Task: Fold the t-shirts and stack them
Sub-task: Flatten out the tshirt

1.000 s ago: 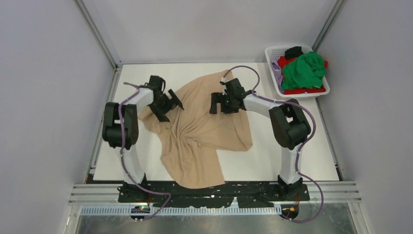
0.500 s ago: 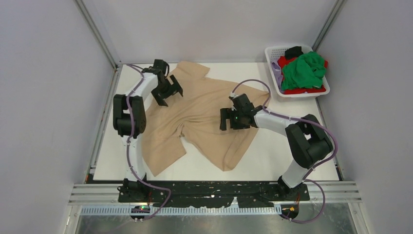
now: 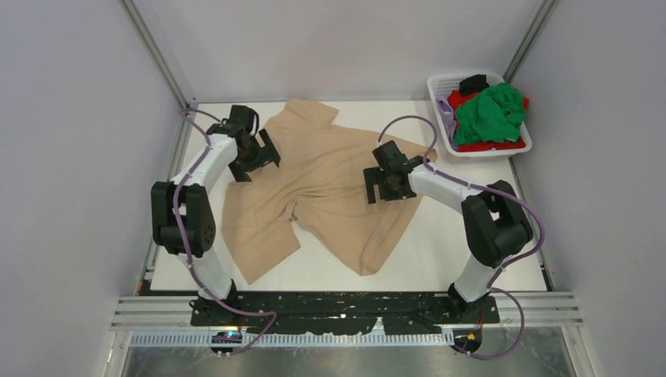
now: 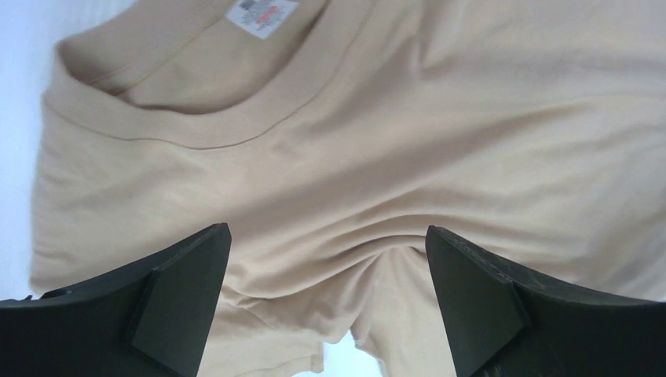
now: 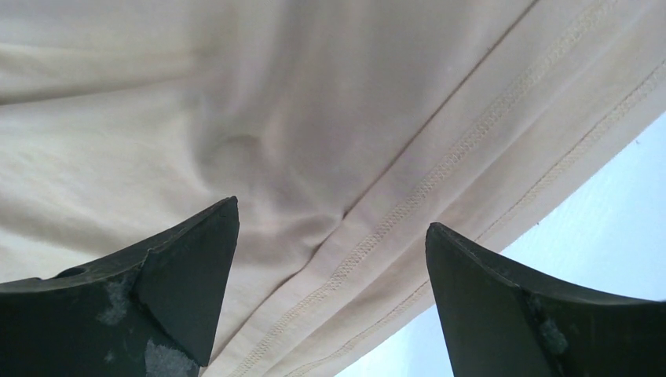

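A beige t-shirt (image 3: 322, 188) lies spread and wrinkled on the white table, collar toward the left edge. My left gripper (image 3: 255, 163) hovers over its left shoulder part, open and empty. In the left wrist view the collar and label (image 4: 263, 12) show above the open gripper (image 4: 326, 298). My right gripper (image 3: 385, 195) hovers over the shirt's right side, open and empty. The right wrist view shows a stitched hem (image 5: 440, 173) between the open fingers (image 5: 181, 290). Green (image 3: 491, 114), red (image 3: 487, 145), black (image 3: 473, 83) and lilac (image 3: 446, 118) t-shirts lie heaped at the far right.
A white mesh basket (image 3: 440, 82) at the far right corner holds the heaped shirts. Bare white table (image 3: 471, 236) lies right of the beige shirt and along the near edge. Grey walls and metal rails close in the table.
The beige shirt stayed spread out toward the far edge. The left gripper moved far, then back left. The right gripper moved right.
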Robot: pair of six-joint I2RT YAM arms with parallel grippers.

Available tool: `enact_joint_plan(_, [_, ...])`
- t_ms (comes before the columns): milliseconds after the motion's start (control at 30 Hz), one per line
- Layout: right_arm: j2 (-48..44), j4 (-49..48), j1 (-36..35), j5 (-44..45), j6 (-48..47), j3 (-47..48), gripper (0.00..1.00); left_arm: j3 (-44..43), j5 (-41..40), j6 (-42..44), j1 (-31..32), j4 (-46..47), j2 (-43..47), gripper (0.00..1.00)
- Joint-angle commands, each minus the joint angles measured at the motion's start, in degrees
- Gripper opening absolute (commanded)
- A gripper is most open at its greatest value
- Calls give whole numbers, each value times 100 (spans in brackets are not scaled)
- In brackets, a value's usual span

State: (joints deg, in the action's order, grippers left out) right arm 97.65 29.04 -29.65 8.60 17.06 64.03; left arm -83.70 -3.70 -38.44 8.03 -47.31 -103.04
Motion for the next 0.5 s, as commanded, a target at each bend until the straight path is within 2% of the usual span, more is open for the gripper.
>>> enact_joint_plan(0, [102,361,3,538,313,79,96,238,1092,74,56,973,143,100])
enact_joint_plan(100, [83,472,10,927,458,-57,95,242,1590,52,110,1313,-183,100])
enact_joint_plan(233, [-20,547,85,1080,594,-324,95,76,2206,-146,-109,1293,-782,100])
enact_joint_plan(467, [-229,520,360,1137,767,-816,95,478,1865,-265,-417,1309,-889,100])
